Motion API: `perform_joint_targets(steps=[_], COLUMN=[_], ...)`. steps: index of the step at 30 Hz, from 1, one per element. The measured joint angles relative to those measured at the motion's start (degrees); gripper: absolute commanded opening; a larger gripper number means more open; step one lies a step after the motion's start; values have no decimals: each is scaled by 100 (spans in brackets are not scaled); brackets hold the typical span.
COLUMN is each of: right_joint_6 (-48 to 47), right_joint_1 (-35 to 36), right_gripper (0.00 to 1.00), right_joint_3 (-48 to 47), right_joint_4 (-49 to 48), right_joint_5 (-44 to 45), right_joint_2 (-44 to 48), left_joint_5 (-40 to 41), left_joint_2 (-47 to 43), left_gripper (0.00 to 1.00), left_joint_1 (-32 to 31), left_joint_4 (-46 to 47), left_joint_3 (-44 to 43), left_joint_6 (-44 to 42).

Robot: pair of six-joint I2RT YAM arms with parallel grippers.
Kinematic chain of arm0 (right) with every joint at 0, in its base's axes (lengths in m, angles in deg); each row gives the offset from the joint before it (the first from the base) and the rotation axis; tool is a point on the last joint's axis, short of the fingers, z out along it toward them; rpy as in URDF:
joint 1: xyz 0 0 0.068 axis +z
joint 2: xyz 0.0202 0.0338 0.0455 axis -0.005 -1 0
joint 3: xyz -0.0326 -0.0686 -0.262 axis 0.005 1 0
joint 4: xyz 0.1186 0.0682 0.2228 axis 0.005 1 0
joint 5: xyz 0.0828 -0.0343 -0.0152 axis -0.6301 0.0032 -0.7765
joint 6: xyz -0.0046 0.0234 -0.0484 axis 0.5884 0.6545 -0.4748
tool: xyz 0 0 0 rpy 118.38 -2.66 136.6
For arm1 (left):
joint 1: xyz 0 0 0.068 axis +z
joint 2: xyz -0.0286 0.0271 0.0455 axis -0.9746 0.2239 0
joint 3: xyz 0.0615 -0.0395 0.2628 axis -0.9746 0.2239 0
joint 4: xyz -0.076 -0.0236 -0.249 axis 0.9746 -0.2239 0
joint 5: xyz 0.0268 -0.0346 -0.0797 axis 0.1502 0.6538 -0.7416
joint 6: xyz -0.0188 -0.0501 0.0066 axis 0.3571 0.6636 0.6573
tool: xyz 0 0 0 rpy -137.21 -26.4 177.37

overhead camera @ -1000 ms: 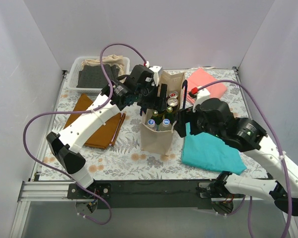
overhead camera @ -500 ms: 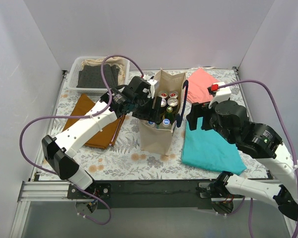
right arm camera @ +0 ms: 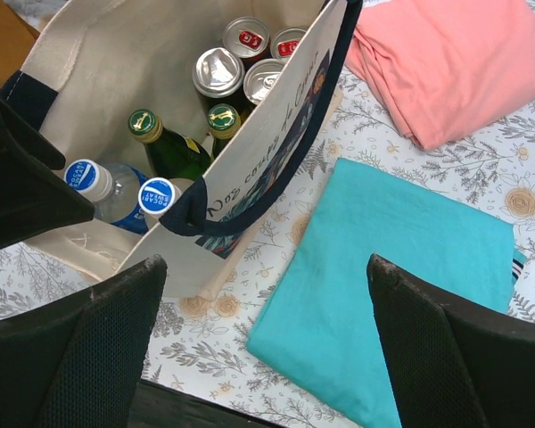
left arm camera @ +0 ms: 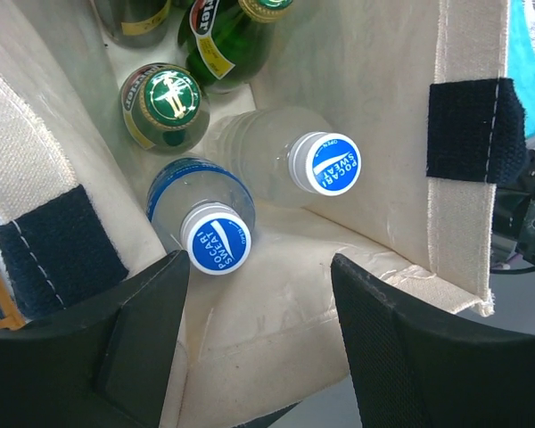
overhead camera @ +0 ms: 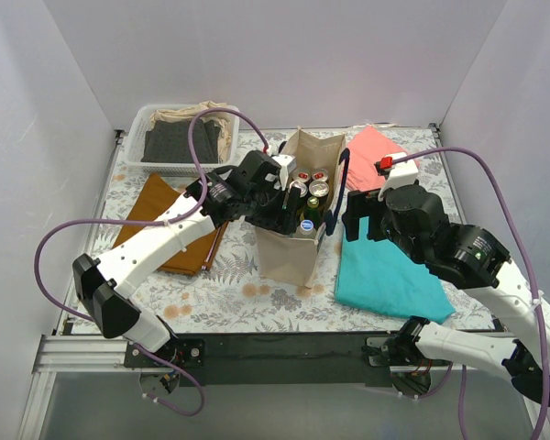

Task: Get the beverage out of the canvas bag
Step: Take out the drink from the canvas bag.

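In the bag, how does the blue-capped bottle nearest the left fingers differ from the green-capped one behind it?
The blue-capped bottle is clear plastic with a blue label; the green-capped bottle is dark glass with a yellowish neck band. Its cap is a lettered blue-and-white screw top; the green-capped bottle's is metal with a gold figure. Both stand capped in the canvas bag.

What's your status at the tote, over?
Left gripper open over beige canvas tote mouth, right gripper open, clear. Blue-capped clear plastic bottles inside. Green glass bottles crowd alongside.
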Motion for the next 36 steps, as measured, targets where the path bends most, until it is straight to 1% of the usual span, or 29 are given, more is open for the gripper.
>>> perform_joint_targets(steps=[10,17,20,21,22,25,29,32,36], right_joint_6=[0,0,0,0,0,0,2,0,0], right_joint_1=[0,0,0,0,0,0,0,0,0], right_gripper=[98,98,98,98,98,98,98,98,98], right_joint_3=[7,79,94,94,94,94,94,94,94], right_joint_4=[0,0,2,0,0,0,0,0,0], right_joint_5=[44,50,52,55,57,59,61,61,61], right_joint_2=[0,2,0,0,0,0,0,0,-2], left_joint_5=[568,634,623,619,616,610,612,612,627], left_joint_2=[24,118,122,125,127,188,284,304,308], left_gripper=[61,59,54,50,48,48,52,52,43], left_joint_1=[-52,-96,-118,-122,-127,-138,-146,-173,-181], left_joint_4=[48,59,57,61,61,46,26,28,13], left_joint_3=[153,188,192,203,221,247,247,256,256], left_joint_6=[133,131,116,109,98,74,66,63,57])
